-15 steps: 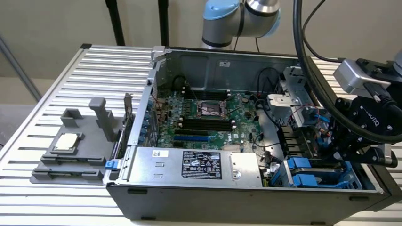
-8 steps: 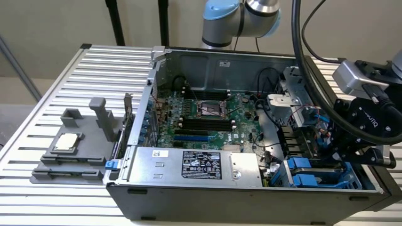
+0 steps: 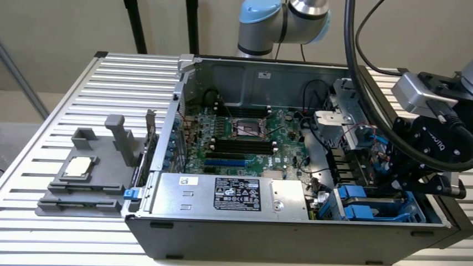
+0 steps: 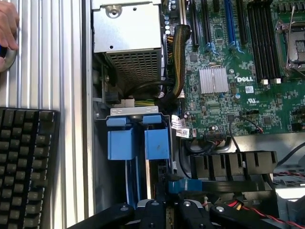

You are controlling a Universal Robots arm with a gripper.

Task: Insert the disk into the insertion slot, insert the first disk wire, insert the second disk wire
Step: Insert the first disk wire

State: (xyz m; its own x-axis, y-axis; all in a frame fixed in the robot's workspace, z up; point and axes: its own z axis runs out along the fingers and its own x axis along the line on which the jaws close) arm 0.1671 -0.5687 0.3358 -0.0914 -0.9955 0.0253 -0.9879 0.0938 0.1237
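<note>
Blue plastic disk carriers [image 4: 138,143] sit upright in the grey metal bay [image 4: 133,111], black hand [image 4: 167,204] closed beside them.

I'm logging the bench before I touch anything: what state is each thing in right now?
Computer case: open, side panel off, lying flat.
Blue drive carriers: two, side by side in the drive bay.
End effector: shut, low at the drive bay.
Square silver chip: outside the case, lying on the grey fixture.
</note>
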